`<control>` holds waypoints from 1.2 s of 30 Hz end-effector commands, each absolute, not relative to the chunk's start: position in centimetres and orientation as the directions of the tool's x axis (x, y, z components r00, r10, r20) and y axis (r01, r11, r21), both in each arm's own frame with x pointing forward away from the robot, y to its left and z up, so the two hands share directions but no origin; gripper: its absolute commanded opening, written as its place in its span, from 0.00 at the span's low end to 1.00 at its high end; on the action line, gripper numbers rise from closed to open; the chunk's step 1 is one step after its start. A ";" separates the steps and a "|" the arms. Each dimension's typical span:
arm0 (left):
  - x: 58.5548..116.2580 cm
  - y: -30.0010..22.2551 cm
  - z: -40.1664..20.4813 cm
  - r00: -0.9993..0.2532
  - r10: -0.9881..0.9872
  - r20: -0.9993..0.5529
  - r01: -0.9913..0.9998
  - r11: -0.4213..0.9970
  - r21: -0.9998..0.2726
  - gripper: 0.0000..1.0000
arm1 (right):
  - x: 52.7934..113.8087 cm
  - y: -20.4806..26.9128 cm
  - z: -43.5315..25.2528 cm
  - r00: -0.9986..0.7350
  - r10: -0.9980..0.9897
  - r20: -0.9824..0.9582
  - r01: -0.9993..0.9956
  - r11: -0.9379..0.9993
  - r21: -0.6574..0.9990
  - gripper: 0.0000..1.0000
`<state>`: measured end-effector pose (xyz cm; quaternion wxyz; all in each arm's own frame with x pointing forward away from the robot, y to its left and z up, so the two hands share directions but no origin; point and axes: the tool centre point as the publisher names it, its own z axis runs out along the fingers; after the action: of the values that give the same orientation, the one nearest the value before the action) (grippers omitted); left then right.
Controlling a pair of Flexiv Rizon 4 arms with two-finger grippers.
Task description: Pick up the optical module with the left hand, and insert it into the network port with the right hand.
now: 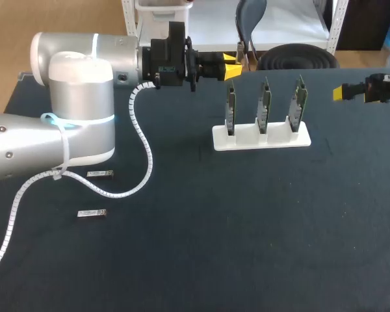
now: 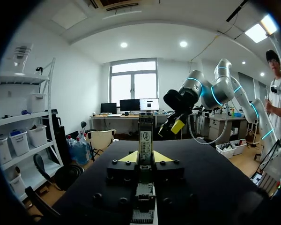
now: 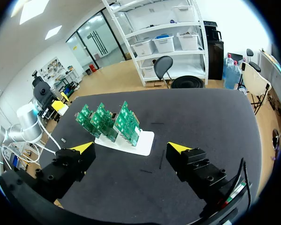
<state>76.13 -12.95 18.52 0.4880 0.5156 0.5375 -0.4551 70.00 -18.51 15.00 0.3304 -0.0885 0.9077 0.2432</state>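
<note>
My left gripper (image 2: 145,158) is shut on an optical module (image 2: 145,138), a slim metal bar with a label that sticks out ahead between the yellow tips. In the head view the left gripper (image 1: 231,67) hovers behind the white stand (image 1: 247,140) holding three upright green port boards (image 1: 264,104). My right gripper (image 1: 344,93) hangs at the table's right side, open and empty. In its own view the right gripper (image 3: 131,149) faces the boards (image 3: 113,121), fingers spread wide. The right arm (image 2: 199,91) shows ahead of the held module.
Two spare optical modules lie on the dark table to the left, one (image 1: 99,173) beside the left arm's cable and one (image 1: 91,213) nearer the front. The left arm's white coiled cable (image 1: 143,153) hangs over that area.
</note>
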 end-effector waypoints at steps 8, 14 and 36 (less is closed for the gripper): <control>75.6 -12.2 17.9 -0.005 0.124 -0.992 0.999 0.041 0.000 0.00 | 70.0 -18.5 15.0 -0.766 0.000 -0.643 -0.321 0.866 0.383 1.00; 75.4 -12.3 17.7 -0.019 0.125 -0.992 0.999 0.043 -0.014 0.00 | 70.0 -18.5 15.0 -0.766 0.000 -0.643 -0.321 0.866 0.383 1.00; 75.1 -12.3 16.8 -0.063 0.121 -0.991 0.996 0.067 -0.055 0.00 | 70.0 -18.5 15.0 -0.766 0.000 -0.643 -0.321 0.866 0.383 1.00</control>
<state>75.35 -12.32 16.91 0.4659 0.5021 0.5578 -0.4687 70.00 -18.51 15.00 0.3304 -0.0885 0.9077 0.2432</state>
